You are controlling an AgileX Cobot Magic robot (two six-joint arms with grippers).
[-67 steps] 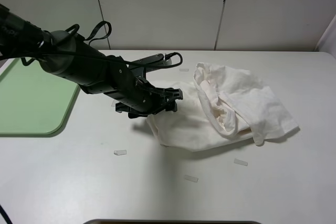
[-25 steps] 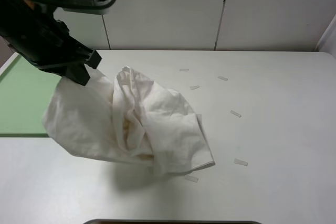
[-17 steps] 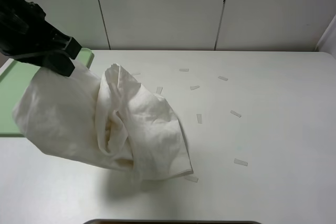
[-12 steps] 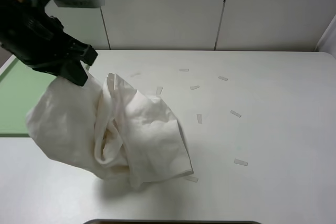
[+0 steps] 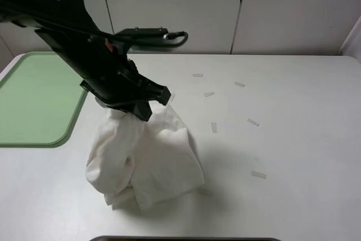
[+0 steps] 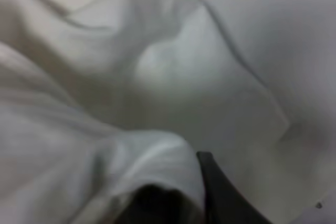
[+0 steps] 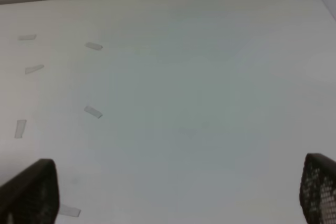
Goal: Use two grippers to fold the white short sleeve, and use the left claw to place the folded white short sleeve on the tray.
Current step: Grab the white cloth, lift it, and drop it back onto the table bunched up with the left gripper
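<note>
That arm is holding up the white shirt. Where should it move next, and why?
Probably carry it right, away from the green tray, and lay it on the table to go on folding. The left arm's fingers are shut on the shirt, which hangs bunched beside the tray, over bare table, with its lower end seemingly resting there. None of it is over the tray yet.

Prob. a robotics lab or test cell, not a home. Evidence: black jointed robot arm (image 5: 73, 32) w/ cabling over a plain white desk (image 5: 293, 156); small pale tape strips (image 5: 253, 122) stuck here & there on the desk top; flat off-white wall panels (image 5: 175, 9) behind, w/ dark vertical seams; pale green plastic tray (image 5: 34, 94) at the desk's left end. Right wrist cam shows same white surface & tape bits. All plain, functional, evenly lit.
</note>
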